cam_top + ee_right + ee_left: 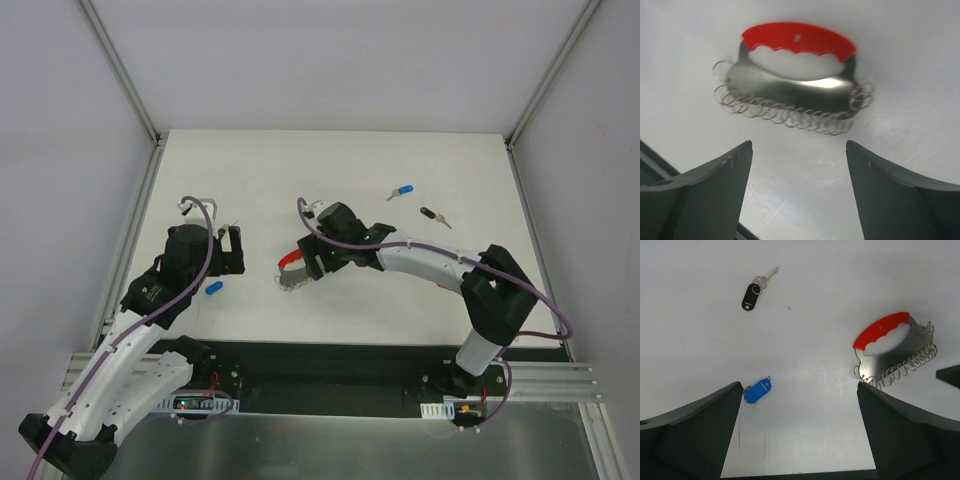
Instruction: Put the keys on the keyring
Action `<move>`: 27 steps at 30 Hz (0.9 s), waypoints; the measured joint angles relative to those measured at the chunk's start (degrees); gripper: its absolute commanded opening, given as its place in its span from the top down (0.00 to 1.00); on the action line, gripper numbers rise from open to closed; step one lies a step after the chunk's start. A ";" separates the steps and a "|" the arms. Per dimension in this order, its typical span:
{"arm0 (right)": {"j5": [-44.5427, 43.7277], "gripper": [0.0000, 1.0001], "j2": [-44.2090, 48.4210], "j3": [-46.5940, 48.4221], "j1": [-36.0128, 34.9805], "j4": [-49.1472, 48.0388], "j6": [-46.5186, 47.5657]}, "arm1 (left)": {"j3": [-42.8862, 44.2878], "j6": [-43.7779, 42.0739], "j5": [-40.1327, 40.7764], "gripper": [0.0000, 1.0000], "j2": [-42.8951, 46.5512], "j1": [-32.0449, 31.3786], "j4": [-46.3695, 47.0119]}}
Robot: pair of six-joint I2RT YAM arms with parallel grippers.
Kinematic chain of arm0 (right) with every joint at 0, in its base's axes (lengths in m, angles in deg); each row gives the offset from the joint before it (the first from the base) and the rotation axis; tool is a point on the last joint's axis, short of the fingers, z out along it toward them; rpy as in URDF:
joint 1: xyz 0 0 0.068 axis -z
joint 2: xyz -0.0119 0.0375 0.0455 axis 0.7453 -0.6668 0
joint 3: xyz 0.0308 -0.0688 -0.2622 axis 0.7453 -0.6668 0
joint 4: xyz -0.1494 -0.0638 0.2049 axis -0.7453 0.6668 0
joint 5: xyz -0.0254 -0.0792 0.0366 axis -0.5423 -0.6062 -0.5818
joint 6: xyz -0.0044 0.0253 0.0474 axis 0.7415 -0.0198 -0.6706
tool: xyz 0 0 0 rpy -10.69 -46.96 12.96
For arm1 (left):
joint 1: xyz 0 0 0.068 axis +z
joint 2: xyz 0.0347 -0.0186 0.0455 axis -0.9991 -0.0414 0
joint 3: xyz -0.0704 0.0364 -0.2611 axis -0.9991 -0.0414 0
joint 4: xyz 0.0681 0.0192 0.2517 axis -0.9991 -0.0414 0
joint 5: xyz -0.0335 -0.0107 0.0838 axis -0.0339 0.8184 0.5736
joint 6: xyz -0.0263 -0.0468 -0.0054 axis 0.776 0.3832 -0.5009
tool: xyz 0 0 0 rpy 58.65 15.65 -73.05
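Note:
The keyring (795, 80), a silver metal loop with a row of wire rings and a curved red plastic segment, lies flat on the table. It also shows in the top view (293, 272) and the left wrist view (892, 347). My right gripper (799, 145) is open and empty, hovering just short of the keyring's wire rings; in the top view the right gripper (312, 265) is beside the keyring. My left gripper (799, 390) is open and empty over bare table. A blue-tagged key (759, 391) lies by its left finger. A black-tagged key (752, 290) lies farther off.
Another blue-tagged key (402, 192) and another black-tagged key (433, 215) lie at the back right of the white table. The blue-tagged key near my left gripper (213, 288) is close to the front edge. White walls enclose the table.

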 measured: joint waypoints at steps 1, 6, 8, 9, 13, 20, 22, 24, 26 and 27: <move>-0.02 0.25 0.81 -0.33 1.92 -0.04 0.35 | 0.00 -0.24 -0.20 0.01 -0.26 0.00 0.24; 0.46 0.29 1.97 -1.86 10.40 -0.94 1.53 | 0.00 -0.83 -3.52 0.02 -2.38 0.00 0.81; 1.31 0.30 2.36 -3.61 12.72 -1.77 1.62 | 0.00 -0.35 -5.86 0.03 -4.42 0.00 1.60; 1.86 0.30 2.67 -4.63 13.57 -2.10 1.62 | 0.02 0.26 -7.37 0.04 -5.60 0.00 2.03; 3.98 0.30 4.76 -9.07 16.06 -4.57 1.51 | 1.81 4.11 -13.66 0.07 -14.29 -0.22 3.93; 6.27 0.30 11.80 -18.05 19.67 -11.54 1.16 | 12.15 9.35 -14.40 0.19 -34.67 -8.92 7.93; 6.97 0.31 14.03 -20.74 21.11 -13.70 0.96 | 16.15 10.71 -14.36 0.23 -41.16 -10.75 9.51; 7.56 0.32 15.34 -22.40 22.34 -15.26 0.92 | 19.19 11.76 -14.16 0.30 -46.47 -11.50 10.45; 7.76 0.32 16.20 -23.63 23.26 -16.81 0.87 | 22.25 12.59 -14.05 0.38 -51.84 -12.17 10.93; 7.78 0.33 16.50 -24.06 23.45 -17.33 0.83 | 23.76 12.87 -14.01 0.47 -54.27 -12.22 10.95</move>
